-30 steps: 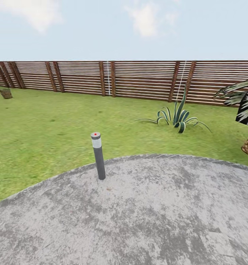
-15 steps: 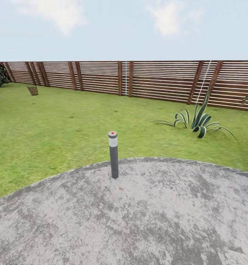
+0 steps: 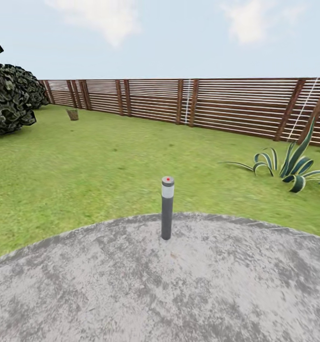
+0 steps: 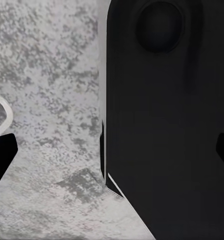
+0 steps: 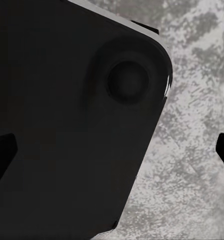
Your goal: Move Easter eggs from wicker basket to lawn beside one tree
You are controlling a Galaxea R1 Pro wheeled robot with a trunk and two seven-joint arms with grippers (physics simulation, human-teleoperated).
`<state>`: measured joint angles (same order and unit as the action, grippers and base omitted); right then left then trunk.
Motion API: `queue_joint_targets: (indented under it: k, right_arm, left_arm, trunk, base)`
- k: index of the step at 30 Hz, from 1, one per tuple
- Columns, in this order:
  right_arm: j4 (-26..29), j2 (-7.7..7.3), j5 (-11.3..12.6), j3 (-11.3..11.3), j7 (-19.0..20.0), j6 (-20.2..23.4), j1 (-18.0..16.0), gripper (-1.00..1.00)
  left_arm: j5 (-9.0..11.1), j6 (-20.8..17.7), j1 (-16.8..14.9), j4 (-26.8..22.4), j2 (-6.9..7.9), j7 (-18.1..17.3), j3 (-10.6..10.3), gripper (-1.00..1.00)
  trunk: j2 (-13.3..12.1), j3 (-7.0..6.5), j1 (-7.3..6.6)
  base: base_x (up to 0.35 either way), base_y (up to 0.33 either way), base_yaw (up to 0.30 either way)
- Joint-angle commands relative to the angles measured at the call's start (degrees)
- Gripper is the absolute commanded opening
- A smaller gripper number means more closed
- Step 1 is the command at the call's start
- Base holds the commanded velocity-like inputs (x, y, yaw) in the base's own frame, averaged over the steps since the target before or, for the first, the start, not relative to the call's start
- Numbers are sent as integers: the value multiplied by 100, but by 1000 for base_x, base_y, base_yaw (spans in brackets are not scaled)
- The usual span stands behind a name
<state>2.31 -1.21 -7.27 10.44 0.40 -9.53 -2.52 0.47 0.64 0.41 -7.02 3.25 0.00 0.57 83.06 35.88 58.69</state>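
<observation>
The head view looks across the garden from the grey stone patio (image 3: 179,294). One short grey bollard light (image 3: 167,207) stands at the patio's edge and serves as the landmark here. Beyond it the lawn (image 3: 98,161) runs to a brown slatted fence (image 3: 217,107). Far beyond the bollard and to its left, close to the fence, sits one small brown thing that looks like the wicker basket (image 3: 72,114); it is too small to tell what lies in it. One dark leafy bush (image 3: 10,97) stands further left of the bollard, and one spiky striped plant (image 3: 293,164) grows on the grass to its right.

The wrist views show what the head view lacks. In each, a large black part of the robot covers much of the picture, with mottled grey paving behind. The left hand (image 4: 112,150) and the right hand (image 5: 112,150) each show two dark fingertips at the picture's sides, set wide apart and holding nothing.

Against half a second ago the whole head picture has slid rightward, so the camera has turned left: the bush has come in more fully, and the basket sits nearer the picture's middle.
</observation>
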Motion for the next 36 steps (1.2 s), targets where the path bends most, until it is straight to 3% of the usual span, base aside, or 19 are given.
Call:
queue_joint_targets:
  k: [1,9,28,36]
  right_arm:
    - [-3,-2,-55,-7,4,-15,-3,100]
    - [-3,-2,-55,-7,4,-21,-3,100]
    - [-3,-2,-55,-7,4,-18,-3,100]
    - [-3,-2,-55,-7,4,-20,-3,100]
  left_arm:
    - [5,7,3,-10,0,0,5,100]
    - [9,7,5,-17,0,0,5,100]
    - [8,7,3,-14,0,0,7,100]
    - [5,7,3,-10,0,0,5,100]
  trunk:
    - [2,4,3]
    - [2,4,3]
    - [2,4,3]
    - [2,4,3]
  base:
    - [328,0,293]
    - [265,0,293]
    - [105,0,293]
    - [286,0,292]
